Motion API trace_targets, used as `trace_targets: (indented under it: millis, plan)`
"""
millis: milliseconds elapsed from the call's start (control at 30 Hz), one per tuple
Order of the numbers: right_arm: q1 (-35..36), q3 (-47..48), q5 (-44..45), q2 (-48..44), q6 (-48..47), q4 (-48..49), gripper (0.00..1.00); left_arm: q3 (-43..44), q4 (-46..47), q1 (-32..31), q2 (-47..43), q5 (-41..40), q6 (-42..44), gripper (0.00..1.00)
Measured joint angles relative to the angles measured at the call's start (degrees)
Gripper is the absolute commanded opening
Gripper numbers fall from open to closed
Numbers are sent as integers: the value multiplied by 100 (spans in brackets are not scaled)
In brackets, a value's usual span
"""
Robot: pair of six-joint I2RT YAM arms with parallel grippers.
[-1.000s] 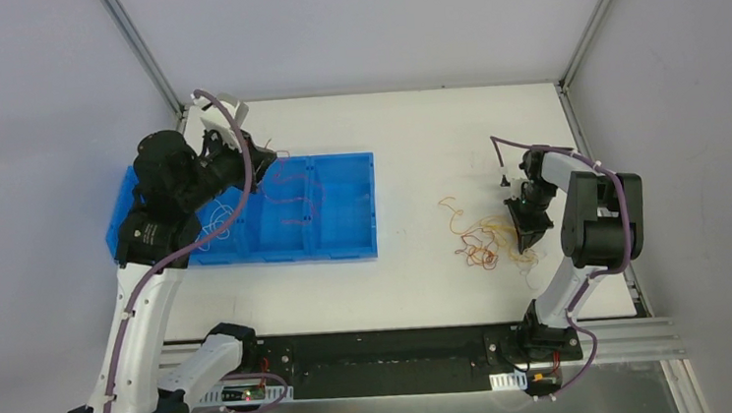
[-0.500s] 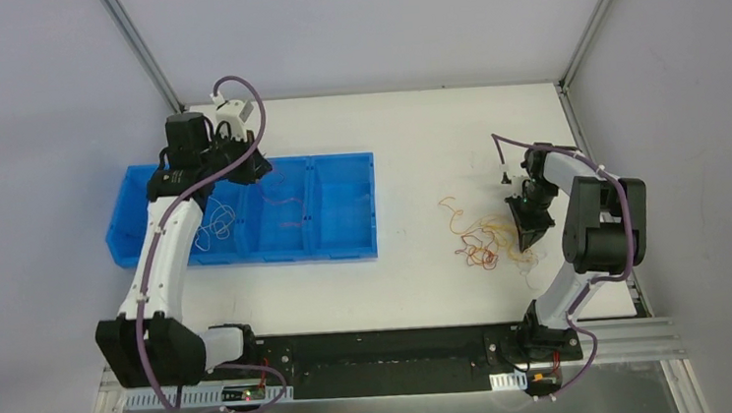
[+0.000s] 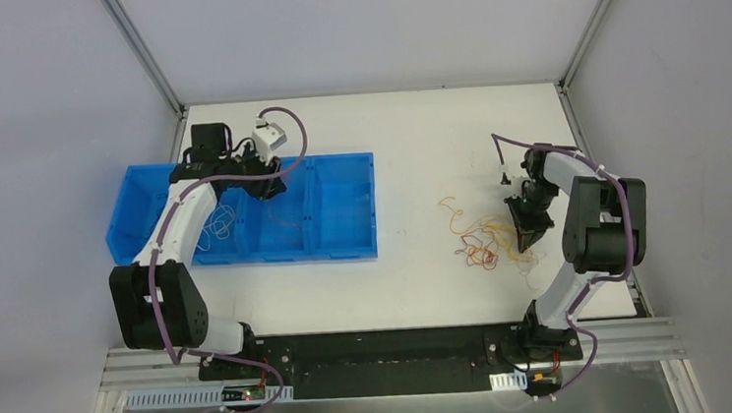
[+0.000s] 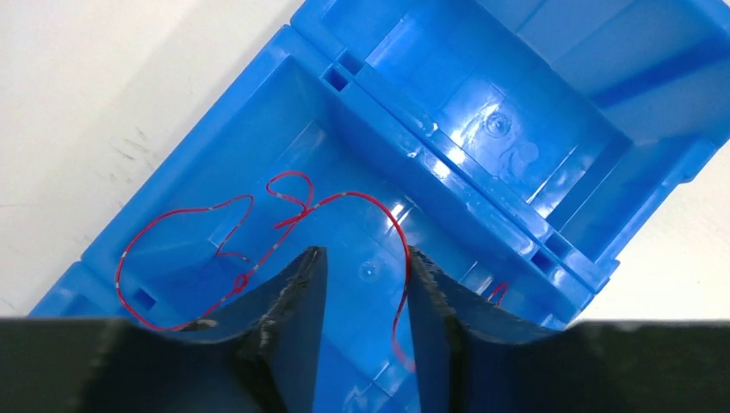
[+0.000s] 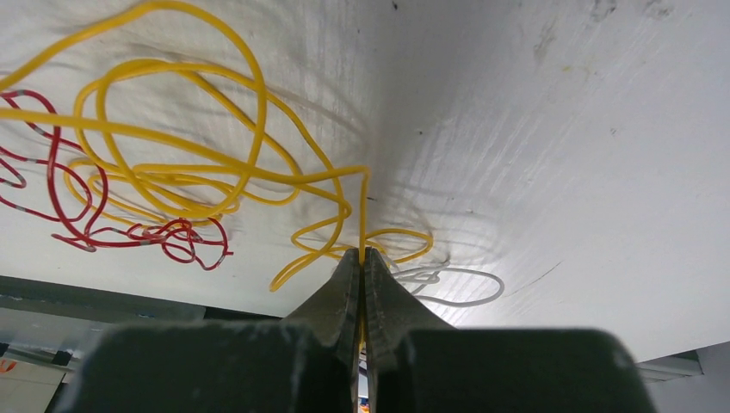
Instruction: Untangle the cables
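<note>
Starting closest in on the right wrist view: the right gripper (image 5: 361,255) is pressed together on a yellow cable (image 5: 362,211). The cable leaves the fingertips straight ahead, then bends off to the gripper's left into broad loops. A white cable (image 5: 456,303) curls just to the right of the tips. Further left, a kinked red strand (image 5: 53,155) crosses under the yellow loops on the bench (image 5: 559,129). So the whole tangle (image 3: 483,242) lies ahead and to the left of this gripper, with its long axis running leftward. This arm is right on the tangle and by far the nearer one.

The left gripper (image 4: 366,256) hangs over a compartment of the blue bin (image 4: 508,146), well apart from the tangle. Its fingers are apart. A single red cable (image 4: 349,195) lies loose in the compartment, arching ahead of the tips and trailing off to the gripper's left. I see no grip on it.

My read is that the red cable is dropped off. The next pull depends on the left arm reaching the loops left of the right gripper.
</note>
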Motion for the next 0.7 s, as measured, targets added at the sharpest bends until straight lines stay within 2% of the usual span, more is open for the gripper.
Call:
trace_targets:
  millis: [300,467,567,700]
  plan:
    - [0,4,-262,-22,-7,-153,0,-59,-2,0,-476,-46,249,74]
    - [-7,48,-608,-313,-173,-442,0,9,-20,-173,-881,87,-177,78]
    - [-37,109,-960,-632,-356,-697,0,219,-26,-892,-852,35,-509,86]
    - [-131,243,-1471,-846,-509,-1060,0,684,105,-2446,-348,-9,-1294,83]
